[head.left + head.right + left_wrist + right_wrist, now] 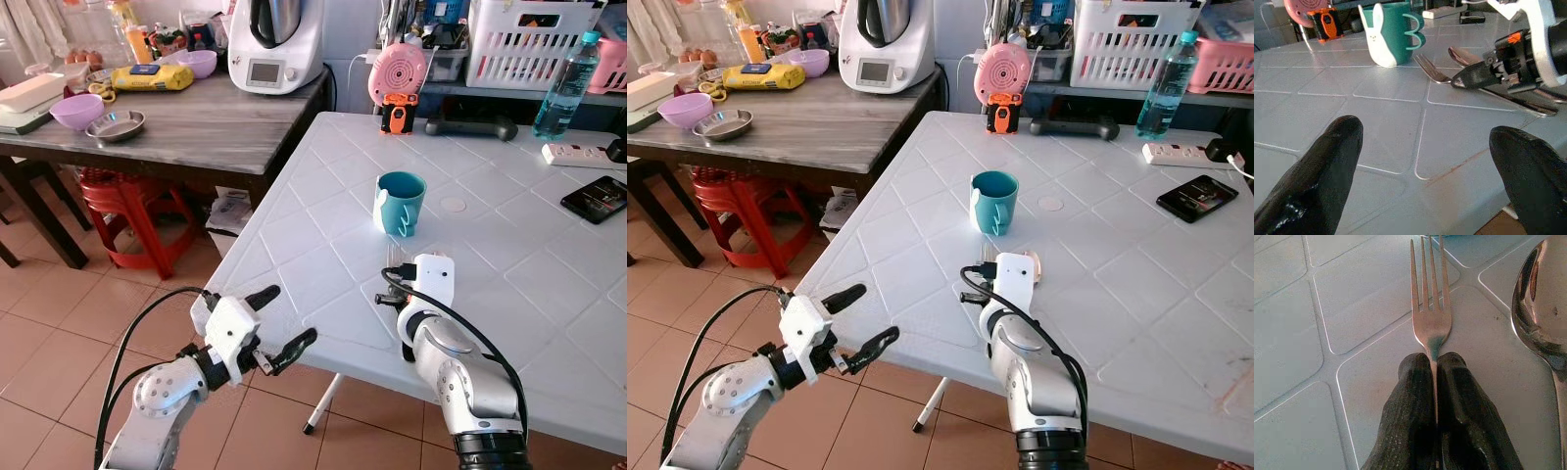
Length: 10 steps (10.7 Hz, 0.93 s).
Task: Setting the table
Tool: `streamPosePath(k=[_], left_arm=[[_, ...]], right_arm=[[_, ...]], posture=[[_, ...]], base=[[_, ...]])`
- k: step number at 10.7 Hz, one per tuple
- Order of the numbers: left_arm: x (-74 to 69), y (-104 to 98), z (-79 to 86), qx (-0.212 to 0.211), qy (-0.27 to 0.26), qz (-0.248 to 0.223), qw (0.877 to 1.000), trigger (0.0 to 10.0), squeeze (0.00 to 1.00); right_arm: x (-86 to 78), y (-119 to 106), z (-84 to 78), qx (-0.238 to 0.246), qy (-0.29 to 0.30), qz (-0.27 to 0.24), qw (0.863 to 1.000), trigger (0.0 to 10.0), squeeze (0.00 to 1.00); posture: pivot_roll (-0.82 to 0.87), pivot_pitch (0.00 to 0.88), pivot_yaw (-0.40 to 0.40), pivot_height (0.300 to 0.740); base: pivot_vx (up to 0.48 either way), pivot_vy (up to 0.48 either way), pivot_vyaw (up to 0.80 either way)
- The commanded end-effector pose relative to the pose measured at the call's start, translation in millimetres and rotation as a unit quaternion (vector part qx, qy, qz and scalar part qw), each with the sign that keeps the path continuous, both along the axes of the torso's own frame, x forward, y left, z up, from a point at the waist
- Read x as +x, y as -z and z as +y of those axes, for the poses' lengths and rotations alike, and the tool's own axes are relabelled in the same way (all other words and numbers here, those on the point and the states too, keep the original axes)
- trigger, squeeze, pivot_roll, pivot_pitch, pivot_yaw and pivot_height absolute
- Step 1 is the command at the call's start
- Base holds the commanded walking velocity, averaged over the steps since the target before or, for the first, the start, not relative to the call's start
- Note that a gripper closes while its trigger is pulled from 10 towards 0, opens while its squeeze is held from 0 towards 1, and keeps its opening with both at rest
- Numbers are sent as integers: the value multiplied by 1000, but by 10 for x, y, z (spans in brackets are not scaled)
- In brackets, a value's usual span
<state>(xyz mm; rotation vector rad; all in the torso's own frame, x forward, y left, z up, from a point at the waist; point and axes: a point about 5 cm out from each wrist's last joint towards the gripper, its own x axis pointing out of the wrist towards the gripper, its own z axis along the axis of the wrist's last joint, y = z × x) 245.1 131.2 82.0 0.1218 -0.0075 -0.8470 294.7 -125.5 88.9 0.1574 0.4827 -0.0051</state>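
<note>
One fork [1430,308] is what your next move turns on. From the head camera, you see your right gripper [396,297] low on the white table [323,196], one teal mug [399,203] just beyond it; your left gripper [279,323] hangs off the table edge, fingers spread, empty. Through the left wrist camera, one fork and one spoon [1464,55] lie side by side, near the mug. Through the right wrist camera, your fingers pinch the fork's neck, tines running straight ahead toward the mug, the spoon parallel just beside it. Your right arm is nearer.
</note>
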Motion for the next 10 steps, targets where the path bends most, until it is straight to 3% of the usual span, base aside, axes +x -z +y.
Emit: streamPosePath(k=[1,2,3,5,7,10], left_arm=[[66,-8,30,17,-26,-14,999,10000,0],[103,-16,43,14,-45,-17,999,10000,0],[180,-37,79,17,-87,-28,996,10000,0],[309,-61,159,3,-162,-23,987,10000,0],[431,-81,234,-16,-233,-9,972,10000,0],[479,-151,200,-39,-231,-19,972,10000,0]], right_arm=[[-101,202,-68,21,19,49,998,0,0],[-70,129,-39,30,11,25,999,0,0],[12,-105,38,45,-8,-42,998,0,0],[71,-411,127,65,-33,-128,989,0,0],[65,-532,117,84,-32,-165,982,10000,0],[45,-621,61,67,-35,-204,976,10000,0]], posture=[[-37,0,72,740],[-36,0,73,740],[-35,0,73,740],[-41,0,72,740],[-43,0,67,740],[-45,0,66,740]], base=[[0,0,0],[0,0,0],[0,0,0],[0,0,0],[0,0,0],[0,0,0]])
